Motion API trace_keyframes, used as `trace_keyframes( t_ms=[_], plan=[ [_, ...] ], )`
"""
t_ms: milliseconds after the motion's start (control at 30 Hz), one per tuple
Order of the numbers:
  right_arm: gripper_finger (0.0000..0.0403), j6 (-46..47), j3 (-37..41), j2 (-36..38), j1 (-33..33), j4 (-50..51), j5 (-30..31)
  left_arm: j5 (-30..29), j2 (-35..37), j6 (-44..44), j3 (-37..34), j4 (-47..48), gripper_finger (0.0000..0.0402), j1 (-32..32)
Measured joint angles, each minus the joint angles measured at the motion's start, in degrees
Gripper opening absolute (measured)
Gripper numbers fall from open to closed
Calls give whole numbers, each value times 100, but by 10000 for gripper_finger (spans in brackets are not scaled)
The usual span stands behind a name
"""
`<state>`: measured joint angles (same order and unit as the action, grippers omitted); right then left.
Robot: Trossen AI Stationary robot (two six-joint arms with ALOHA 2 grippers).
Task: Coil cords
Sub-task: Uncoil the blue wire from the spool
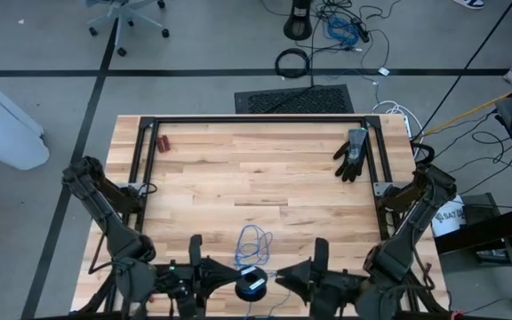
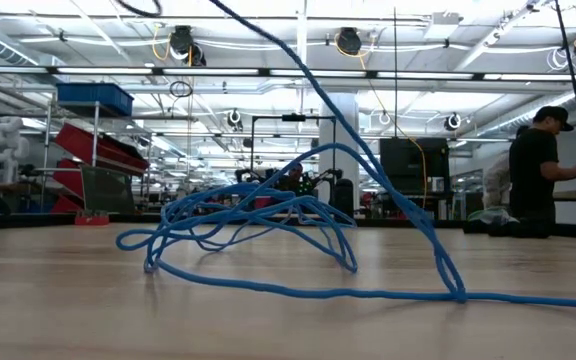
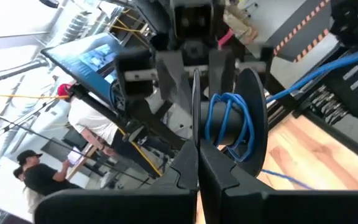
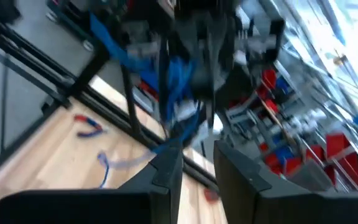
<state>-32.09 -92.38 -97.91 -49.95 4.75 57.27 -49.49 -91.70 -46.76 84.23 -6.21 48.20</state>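
High view: my left tool (image 1: pixel 204 271) and right tool (image 1: pixel 302 274) flank a black spool (image 1: pixel 252 286).
Cord (image 1: pixel 254 242): loose blue loops on the counter (image 1: pixel 238 169), partly wound.
Left tool: pinched closed on the spool's rim.
Right tool: fingers parted.
Tip: I'd feed slack steadily, keeping turns tight.

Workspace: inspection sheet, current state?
Surface: wooden table, black frame round it.
Job's things: blue cable in loose loops near front edge; part wound on black spool between the arms.
Clutter: black glove far right; red-handled pliers far left.
End effectors: left end effector shut, on the spool's rim; right end effector part open, facing the spool.
Cables: black and blue cables on floor beyond table.
Surroundings: office chair, floor mat, person in black behind.
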Motion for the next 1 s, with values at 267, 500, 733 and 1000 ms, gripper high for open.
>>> trace_keyframes(
  t_ms=[267,500,733,1000],
  plan=[
    [80,-315,0,-2,6,-304,-491,448,-112,66,0,47,0,-274],
    [80,-554,0,-100,26,-327,-514,616,-112,173,0,103,0,-329],
    [80,-527,0,-113,83,-332,-483,782,-112,299,0,53,0,-334],
    [79,-397,0,-120,222,-334,-497,780,-112,299,0,64,0,-364]
  ],
)
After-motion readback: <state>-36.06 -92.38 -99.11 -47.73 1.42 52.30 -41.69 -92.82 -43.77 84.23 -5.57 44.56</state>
